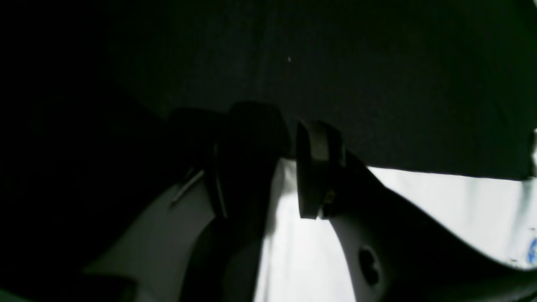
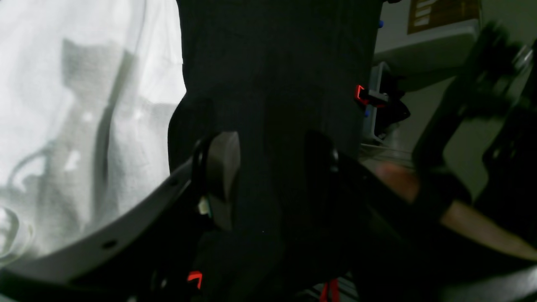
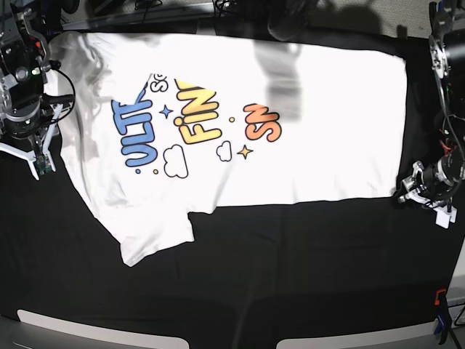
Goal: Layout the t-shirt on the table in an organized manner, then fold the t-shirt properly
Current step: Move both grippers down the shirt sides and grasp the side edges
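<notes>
The t-shirt (image 3: 232,131) is spread print-side up across the far half of the counter (image 3: 290,269), one sleeve pointing toward the near edge. The left claw (image 1: 289,167) is seen at the shirt's hem corner, its fingers (image 1: 316,167) parted with white cloth lying between them; whether that cloth is pinched cannot be told. The right claw (image 2: 268,176) is held beside the shirt's opposite end, over bare black cloth, jaws apart with nothing gripped.
</notes>
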Robot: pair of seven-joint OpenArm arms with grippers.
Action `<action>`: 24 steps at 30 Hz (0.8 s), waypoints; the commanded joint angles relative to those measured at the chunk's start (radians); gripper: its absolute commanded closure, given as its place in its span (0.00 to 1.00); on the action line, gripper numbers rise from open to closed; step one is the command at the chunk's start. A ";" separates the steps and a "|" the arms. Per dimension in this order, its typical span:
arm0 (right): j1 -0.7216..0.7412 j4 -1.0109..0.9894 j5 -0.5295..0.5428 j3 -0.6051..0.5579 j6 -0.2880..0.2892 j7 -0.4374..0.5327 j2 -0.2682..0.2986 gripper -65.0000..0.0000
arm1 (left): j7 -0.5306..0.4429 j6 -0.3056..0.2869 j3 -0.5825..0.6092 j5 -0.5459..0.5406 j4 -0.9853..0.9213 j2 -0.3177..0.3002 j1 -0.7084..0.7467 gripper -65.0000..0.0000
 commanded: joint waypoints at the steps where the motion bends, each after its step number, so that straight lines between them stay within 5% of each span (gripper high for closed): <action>1: 0.007 0.013 -0.019 0.011 -0.008 0.012 0.021 0.61 | 0.090 -0.013 0.002 0.023 0.002 -0.004 -0.007 0.67; 12: 0.007 0.013 -0.021 0.011 -0.008 0.012 0.021 0.61 | 0.262 -0.035 0.002 -0.068 0.002 0.018 -0.005 0.67; 17: 0.007 0.013 -0.108 0.011 -0.023 0.012 -0.003 0.61 | 0.224 -0.067 0.002 -0.070 0.002 0.020 -0.005 0.68; 20: 0.007 0.013 -0.113 0.011 -0.043 0.015 -0.040 0.61 | 0.205 -0.066 0.002 -0.071 0.002 0.020 -0.005 0.97; 24: 0.008 0.013 -0.094 0.011 -0.042 0.093 -0.098 0.61 | 0.204 -0.067 0.002 -0.071 0.002 0.020 -0.005 1.00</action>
